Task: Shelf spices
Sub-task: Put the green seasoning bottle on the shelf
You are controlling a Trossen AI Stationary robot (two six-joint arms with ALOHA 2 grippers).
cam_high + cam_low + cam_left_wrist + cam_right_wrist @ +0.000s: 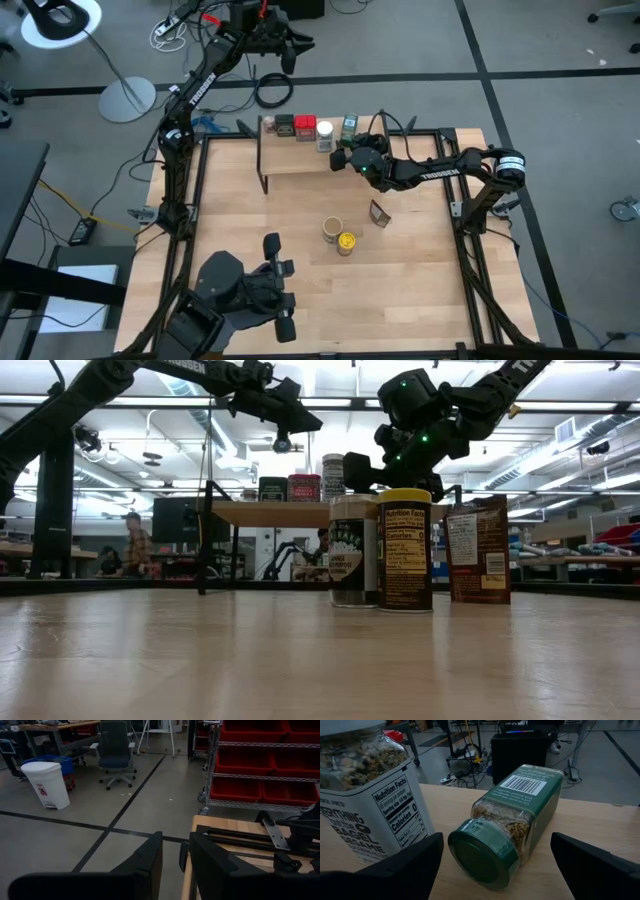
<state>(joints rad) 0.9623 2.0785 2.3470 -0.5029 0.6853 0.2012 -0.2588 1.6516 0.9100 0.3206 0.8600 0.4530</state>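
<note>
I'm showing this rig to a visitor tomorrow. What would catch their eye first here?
Probably the green jar lying on its side on the shelf, with the right gripper open around its lid beside the upright white-lidded jar. Next, three spices standing on the table: a yellow-lidded jar, a tan-capped jar and a brown packet.

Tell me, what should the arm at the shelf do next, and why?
Probably close its fingers on the green jar and stand it up: that jar lies on its side on the shelf, between the right gripper's open fingers, beside the upright white-lidded jar.
</note>
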